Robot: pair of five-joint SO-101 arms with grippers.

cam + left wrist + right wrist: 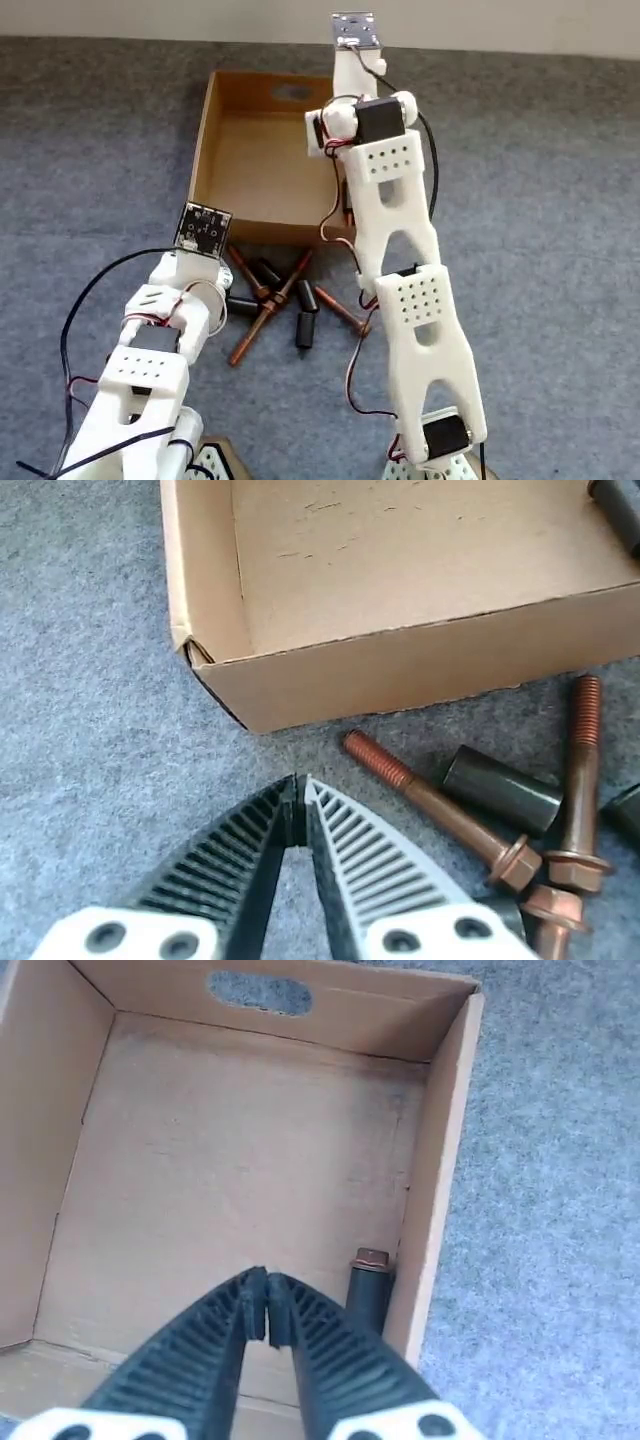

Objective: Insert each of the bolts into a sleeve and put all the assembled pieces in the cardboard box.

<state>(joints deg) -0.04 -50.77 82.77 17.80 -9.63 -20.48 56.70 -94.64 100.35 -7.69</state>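
Nearest the arm bases, over the grey surface [100, 120], the left end effector [298, 805] is closed on nothing. Its ribbed tips are pressed together, and it is pointed toward the near corner of the box without touching it.

Just beside it, a loose heap of copper-coloured bolts and dark sleeves is spread on the surface in front of the box. One long bolt [440, 805] is laid slantwise, with its threaded end toward the box wall. A second bolt [580, 770] is laid near it, and the two hexagonal heads are close together. A short sleeve [500, 788] is lodged between the two shafts. In the high view a lone sleeve [303, 330] is seen on the side of the heap nearer the arms. A third bolt [340, 310] is partly covered by the right arm.

Beyond the heap, the cardboard box [205, 150] is set with its top open, and an oval hand hole is cut in its far wall. The right end effector [266, 1290] is positioned over the inside of the box, closed and empty. Beside it, one assembled piece [368, 1288] is seen on the box floor against a side wall: a dark sleeve with a copper bolt head showing at its end.
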